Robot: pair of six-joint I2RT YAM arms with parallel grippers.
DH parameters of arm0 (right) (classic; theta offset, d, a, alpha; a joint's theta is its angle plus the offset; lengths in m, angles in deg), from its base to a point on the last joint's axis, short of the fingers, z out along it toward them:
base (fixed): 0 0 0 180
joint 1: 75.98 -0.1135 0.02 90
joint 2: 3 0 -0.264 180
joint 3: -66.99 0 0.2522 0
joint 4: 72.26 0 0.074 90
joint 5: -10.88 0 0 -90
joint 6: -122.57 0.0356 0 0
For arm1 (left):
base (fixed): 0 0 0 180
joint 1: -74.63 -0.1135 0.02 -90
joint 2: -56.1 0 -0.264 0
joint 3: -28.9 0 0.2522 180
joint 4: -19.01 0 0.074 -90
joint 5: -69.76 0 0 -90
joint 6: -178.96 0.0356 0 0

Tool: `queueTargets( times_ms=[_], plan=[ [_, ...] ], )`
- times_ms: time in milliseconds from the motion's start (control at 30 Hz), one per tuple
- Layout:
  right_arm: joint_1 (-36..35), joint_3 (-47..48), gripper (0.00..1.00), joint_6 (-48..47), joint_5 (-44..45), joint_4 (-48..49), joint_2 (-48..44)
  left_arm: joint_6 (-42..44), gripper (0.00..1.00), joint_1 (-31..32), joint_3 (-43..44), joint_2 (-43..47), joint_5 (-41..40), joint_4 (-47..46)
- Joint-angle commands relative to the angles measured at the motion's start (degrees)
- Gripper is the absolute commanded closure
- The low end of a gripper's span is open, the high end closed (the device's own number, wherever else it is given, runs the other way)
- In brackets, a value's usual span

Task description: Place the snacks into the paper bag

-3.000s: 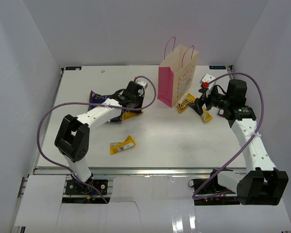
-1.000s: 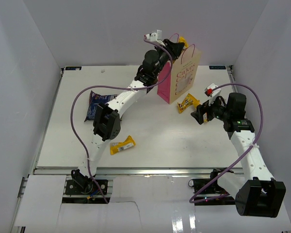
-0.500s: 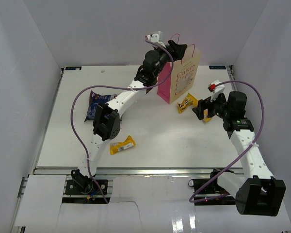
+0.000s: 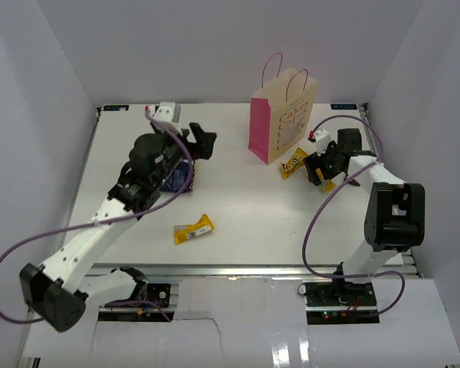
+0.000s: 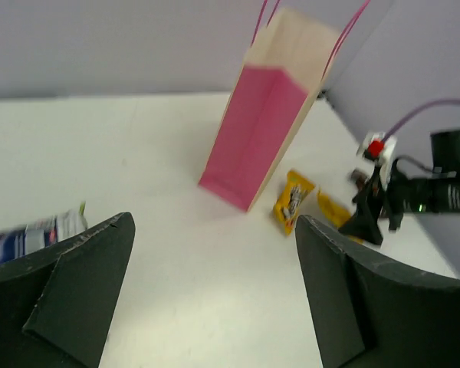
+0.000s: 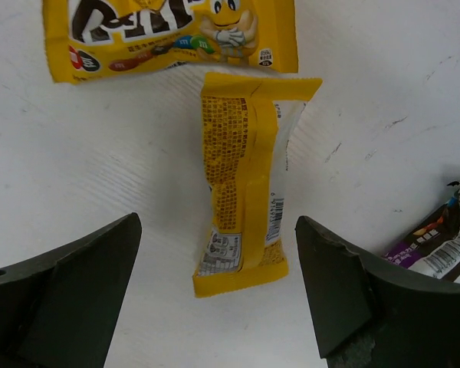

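The paper bag (image 4: 282,119) stands upright at the back centre, cream with a pink side (image 5: 262,130). My left gripper (image 4: 203,144) hovers open and empty left of it, above the blue chip bag (image 4: 171,181), whose edge shows in the left wrist view (image 5: 31,234). One yellow bar (image 4: 194,229) lies near the front. My right gripper (image 4: 319,170) is open, straddling a yellow bar (image 6: 241,207) without touching it. A yellow candy packet (image 6: 176,31) lies just beyond it, by the bag's foot (image 4: 294,162). A dark purple packet (image 6: 437,241) lies to the right.
White walls enclose the table (image 4: 238,207) at the left, back and right. The left arm's purple cable (image 4: 84,226) loops low over the front left. The right arm's cable (image 4: 322,222) hangs over the front right.
My left gripper opened over the bag's mouth; the yellow snack it held is gone from its jaws. That arm then swung back left. My right gripper settled over the yellow bar.
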Motion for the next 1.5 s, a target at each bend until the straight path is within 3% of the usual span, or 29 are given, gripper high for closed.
queueTargets(
  times_ms=[0, 133, 267, 433, 533, 667, 733, 800, 967, 1100, 1200, 1467],
  plan=[
    [0.0, 4.2, 0.13, -8.6, 3.6, -1.3, 3.0, -3.4, 0.04, -0.4, -10.7, 7.7, -3.3, 15.1],
    [0.0, 6.0, 0.21, -9.6, 3.6, -2.5, 7.8, -12.4, 0.03, -0.4, -22.9, 19.5, -4.4, 23.0],
    [0.0, 7.4, 0.39, -8.9, 3.6, -2.5, 11.5, -19.7, 0.03, -0.4, -27.6, 24.0, -5.2, 26.5],
    [0.2, 6.7, 0.70, -8.8, 1.4, -2.8, 9.6, -20.0, 0.05, -0.4, -27.4, 21.3, -5.4, 31.3],
    [1.4, 5.1, 0.83, -9.5, -3.4, -3.7, 4.7, -20.0, 0.06, -0.4, -26.9, 17.5, -5.0, 33.8],
    [2.6, 5.7, 0.87, -9.3, -13.3, -4.8, -5.7, -20.1, 0.08, -0.4, -27.2, 14.2, -2.9, 33.9],
    [2.7, 10.4, 0.87, -7.5, -18.5, -4.7, -8.3, -19.8, 0.09, -0.3, -27.1, 12.4, -2.2, 33.9],
    [2.7, 14.9, 0.90, -0.4, -20.6, -1.5, -9.6, -19.4, 0.08, -0.3, -26.8, 10.6, -1.8, 33.8],
    [2.6, 32.0, 0.92, 22.5, -13.3, 14.9, -3.3, -18.3, 0.08, -0.3, -26.1, 8.8, -1.0, 33.5],
    [1.1, 46.0, 0.92, 39.4, -10.3, 19.7, 5.2, -18.8, 0.08, -0.3, -26.9, 9.9, -0.9, 33.4],
    [-2.2, 54.0, 0.92, 43.0, -8.2, 23.4, 11.4, -19.7, 0.08, -0.2, -28.0, 11.1, -0.6, 33.5],
    [-8.5, 62.2, 0.84, 40.4, 2.7, 33.8, 20.9, -21.0, 0.09, 0.1, -28.2, 12.5, 0.2, 33.8]
  ],
)
